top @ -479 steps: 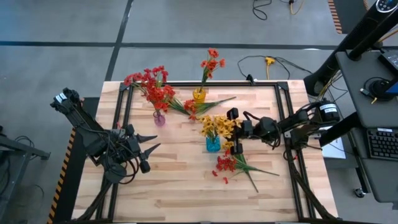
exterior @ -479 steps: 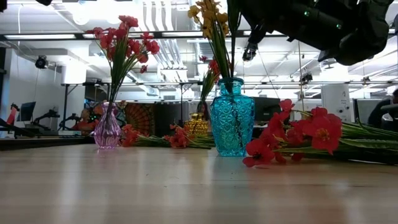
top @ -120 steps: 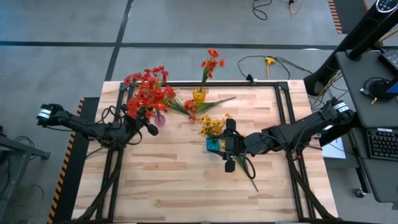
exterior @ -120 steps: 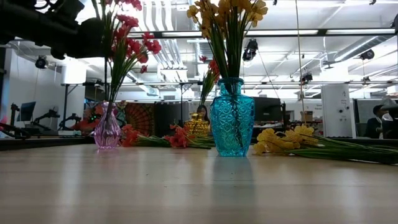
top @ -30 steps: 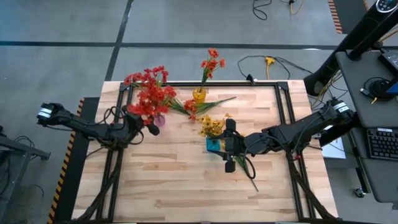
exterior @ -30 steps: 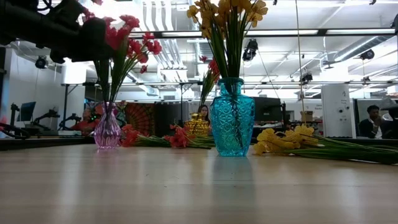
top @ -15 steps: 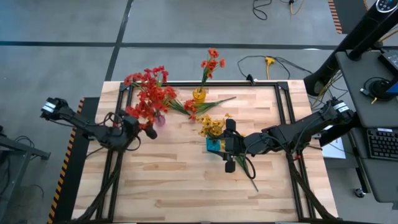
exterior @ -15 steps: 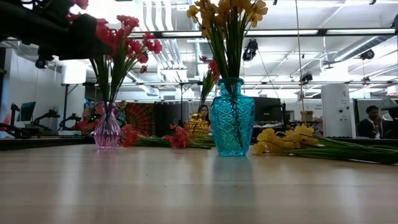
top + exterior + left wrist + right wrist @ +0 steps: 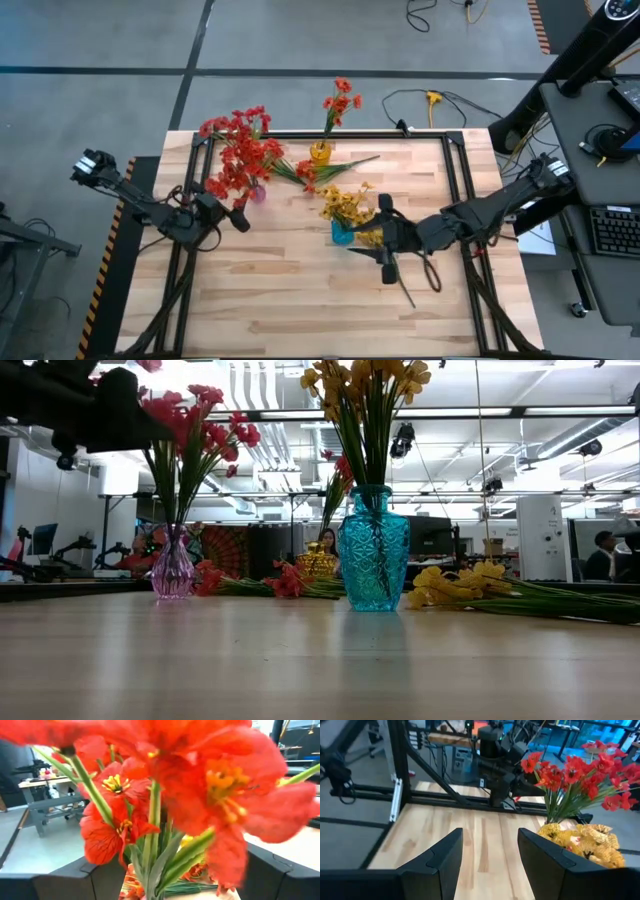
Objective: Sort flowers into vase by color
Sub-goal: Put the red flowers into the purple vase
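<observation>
Red flowers (image 9: 240, 150) stand in a small pink vase (image 9: 256, 192) at the table's far left. My left gripper (image 9: 238, 217) is open just near-left of them. In its wrist view the blooms and stems (image 9: 150, 845) fill the wide gap between its fingers, which stand clear on both sides. Yellow flowers (image 9: 345, 203) stand in a blue vase (image 9: 342, 233) at mid-table. A loose yellow sprig (image 9: 372, 237) lies on the table beside that vase. My right gripper (image 9: 388, 268) is open just near of the sprig, with only bare table between its fingers (image 9: 445, 860).
A yellow vase (image 9: 320, 152) with orange-red flowers (image 9: 340, 100) stands at the far edge. Loose red and orange-red sprigs (image 9: 312, 170) lie on the table between it and the pink vase. Green stems (image 9: 408, 292) trail toward the near right. A black frame (image 9: 455, 180) borders the tabletop.
My left gripper has opened wider and moved farther in, up to the red flowers; the flowers stay standing in the pink vase. My right gripper has opened and risen a little; the loose yellow sprig now shows where red flowers lay.
</observation>
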